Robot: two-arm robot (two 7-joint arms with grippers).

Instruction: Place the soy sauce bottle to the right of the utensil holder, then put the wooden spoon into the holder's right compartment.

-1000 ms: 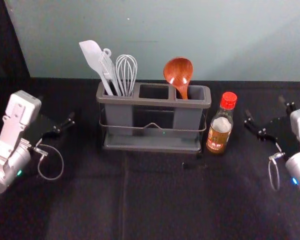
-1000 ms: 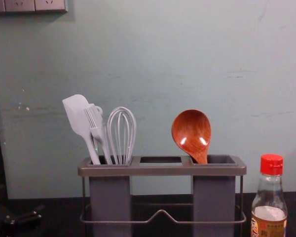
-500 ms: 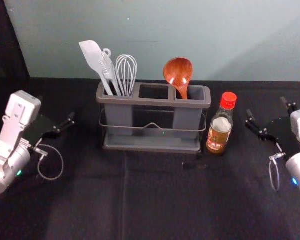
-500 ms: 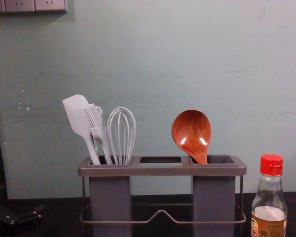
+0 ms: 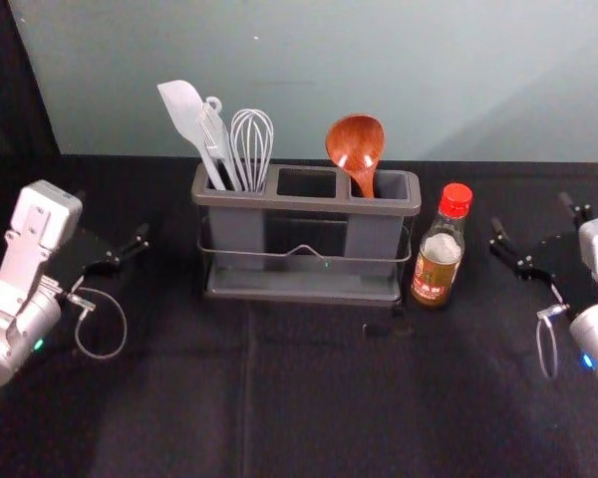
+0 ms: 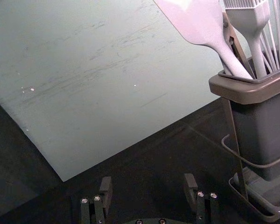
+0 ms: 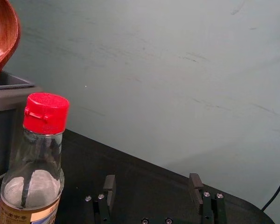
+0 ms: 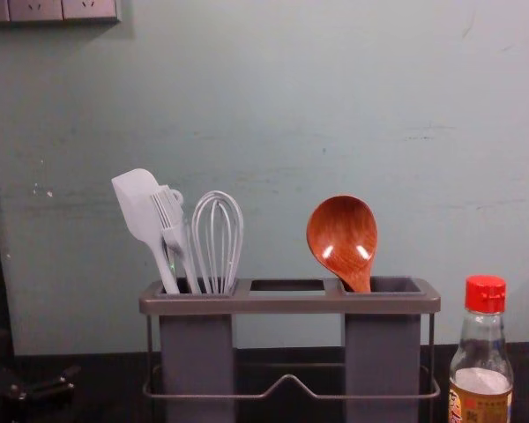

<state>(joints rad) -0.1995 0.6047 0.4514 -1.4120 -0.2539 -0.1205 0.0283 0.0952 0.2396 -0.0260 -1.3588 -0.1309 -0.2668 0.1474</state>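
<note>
The grey utensil holder (image 5: 307, 203) stands upright on the black table. The wooden spoon (image 5: 356, 145) rests in its right compartment, bowl up, as the chest view also shows the spoon (image 8: 342, 238). Just right of the holder, the red-capped soy sauce bottle (image 5: 440, 249) stands upright with a narrow gap between them. My right gripper (image 5: 529, 213) is open and empty, right of the bottle; the right wrist view shows this gripper (image 7: 152, 178) with its fingers apart. Off to the holder's left, my left gripper (image 5: 113, 217) is parked, and in its wrist view the gripper (image 6: 148, 179) is open and empty.
A light spatula (image 5: 184, 112), a brush (image 5: 217, 137) and a whisk (image 5: 251, 145) stand in the holder's left compartment. Behind the table rises a pale wall (image 5: 309, 60). Bare cloth (image 5: 309, 398) lies in front of the holder.
My right gripper has shifted very slightly to the right, away from the bottle. The bottle, spoon, holder and left arm look unmoved.
</note>
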